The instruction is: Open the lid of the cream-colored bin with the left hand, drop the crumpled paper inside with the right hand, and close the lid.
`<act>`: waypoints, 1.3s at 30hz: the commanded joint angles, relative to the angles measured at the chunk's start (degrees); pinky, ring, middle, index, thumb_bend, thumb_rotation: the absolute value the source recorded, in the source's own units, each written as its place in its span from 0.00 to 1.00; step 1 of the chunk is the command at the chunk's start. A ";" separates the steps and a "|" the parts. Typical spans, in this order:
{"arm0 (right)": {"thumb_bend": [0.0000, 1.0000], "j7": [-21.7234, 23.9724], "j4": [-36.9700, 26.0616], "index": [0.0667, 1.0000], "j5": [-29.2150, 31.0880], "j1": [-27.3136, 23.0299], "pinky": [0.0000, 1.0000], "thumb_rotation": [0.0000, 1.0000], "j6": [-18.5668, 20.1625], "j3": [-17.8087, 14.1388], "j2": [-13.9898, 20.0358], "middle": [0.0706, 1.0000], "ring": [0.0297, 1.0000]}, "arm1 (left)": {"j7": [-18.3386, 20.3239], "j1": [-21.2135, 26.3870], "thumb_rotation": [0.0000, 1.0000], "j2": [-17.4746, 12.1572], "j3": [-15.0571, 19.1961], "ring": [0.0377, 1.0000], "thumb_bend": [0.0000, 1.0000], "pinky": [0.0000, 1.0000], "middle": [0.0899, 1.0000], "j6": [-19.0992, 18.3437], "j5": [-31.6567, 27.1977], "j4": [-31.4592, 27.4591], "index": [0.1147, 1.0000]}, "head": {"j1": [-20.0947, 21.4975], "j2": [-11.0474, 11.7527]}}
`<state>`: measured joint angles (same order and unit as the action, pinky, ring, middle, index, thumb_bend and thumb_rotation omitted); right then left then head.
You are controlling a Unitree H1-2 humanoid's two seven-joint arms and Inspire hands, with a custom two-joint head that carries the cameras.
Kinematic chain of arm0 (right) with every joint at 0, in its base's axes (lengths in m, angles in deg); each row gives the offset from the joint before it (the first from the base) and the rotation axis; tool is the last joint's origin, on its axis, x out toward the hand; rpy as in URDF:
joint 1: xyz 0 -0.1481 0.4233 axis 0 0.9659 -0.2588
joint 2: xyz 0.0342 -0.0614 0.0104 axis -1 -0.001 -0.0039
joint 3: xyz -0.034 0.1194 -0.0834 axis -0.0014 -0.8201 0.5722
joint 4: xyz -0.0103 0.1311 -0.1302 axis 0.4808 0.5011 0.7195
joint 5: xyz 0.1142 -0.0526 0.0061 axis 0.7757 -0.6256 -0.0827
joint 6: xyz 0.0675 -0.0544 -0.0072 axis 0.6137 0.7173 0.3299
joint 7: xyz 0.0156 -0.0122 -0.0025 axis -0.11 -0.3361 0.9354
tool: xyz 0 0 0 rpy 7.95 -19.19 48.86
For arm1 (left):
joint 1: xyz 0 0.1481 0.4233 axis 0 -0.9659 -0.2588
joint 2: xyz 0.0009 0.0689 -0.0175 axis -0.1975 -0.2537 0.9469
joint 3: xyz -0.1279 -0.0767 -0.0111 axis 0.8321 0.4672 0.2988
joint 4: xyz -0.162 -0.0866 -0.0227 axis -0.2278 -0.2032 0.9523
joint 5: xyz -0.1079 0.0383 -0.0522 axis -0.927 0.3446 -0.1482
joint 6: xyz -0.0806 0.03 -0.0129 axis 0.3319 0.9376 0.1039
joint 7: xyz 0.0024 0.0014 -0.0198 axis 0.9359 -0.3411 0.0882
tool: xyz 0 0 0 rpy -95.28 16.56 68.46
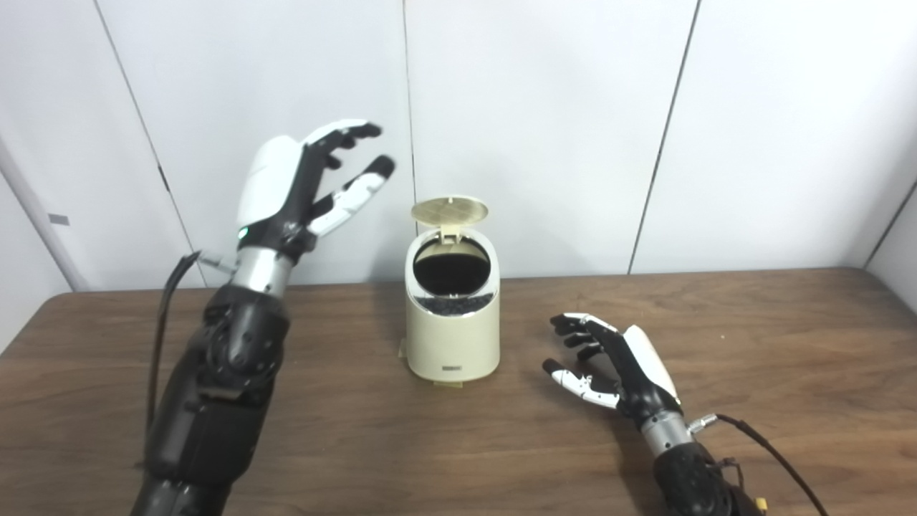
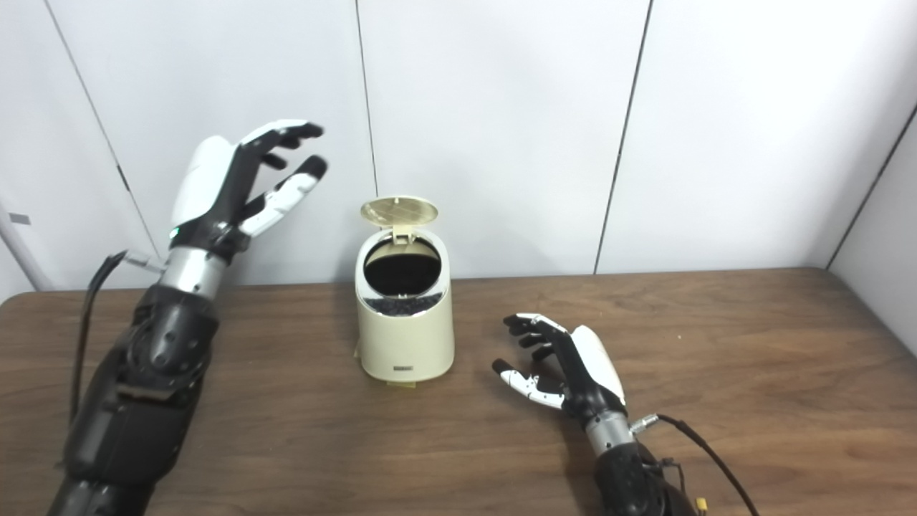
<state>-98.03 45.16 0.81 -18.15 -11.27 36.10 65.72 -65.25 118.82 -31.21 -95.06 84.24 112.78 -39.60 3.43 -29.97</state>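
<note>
Nearest the camera, right black-and-white robot hand low over the dark brown wooden table, at the right of the bin, fingers spread and loosely curled, palm turned left toward the bin, holding nothing, released. A black cable runs from its wrist toward the bottom edge. Not touching the bin, clear gap of bare wood between them.

Left black-and-white robot hand raised high on its black forearm, above and to the left of the bin, fingers apart and curved, thumb pointing right toward the lid, empty, released. Well clear of the lid, no contact.

Small cream-colored rounded plastic bin stands upright on the table near the middle, a bit back from the right hand. Its round tan hinged lid is flipped up and stands open at the back rim, ribbed underside facing forward. Mouth of the bin is dark inside, with something dark and speckled along the front inner edge; contents cannot be made out. Small label low on the front wall.

Farthest back, white panelled wall with thin dark seams
</note>
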 commanded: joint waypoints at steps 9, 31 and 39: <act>0.27 -1.10 -1.31 0.73 -0.46 -2.22 0.59 0.37 -0.59 -0.23 -0.03 0.72 0.68 | 8.09 10.76 1.00 -0.10 -7.53 0.81 0.81 0.70 0.79 -5.21 8.07 -0.10 0.75 | -0.09 0.26; 0.27 -1.25 -0.89 0.72 0.45 -2.22 0.58 0.31 -1.44 -0.30 -0.33 0.71 0.68 | 16.30 11.35 1.00 -1.29 -13.69 0.90 0.94 1.00 0.81 -7.82 16.02 1.26 0.76 | -0.21 0.39; 0.26 -1.41 -0.84 0.73 0.07 -2.18 0.60 0.33 -1.64 -0.22 0.01 0.71 0.68 | 16.99 11.26 1.00 -1.42 -13.58 0.91 0.97 1.00 0.81 -8.61 17.41 0.96 0.77 | -0.25 0.42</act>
<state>-98.48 45.52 0.84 -18.40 -11.28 36.16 65.32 -47.07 127.56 -32.06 -109.15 75.30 129.23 -37.73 3.16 -29.53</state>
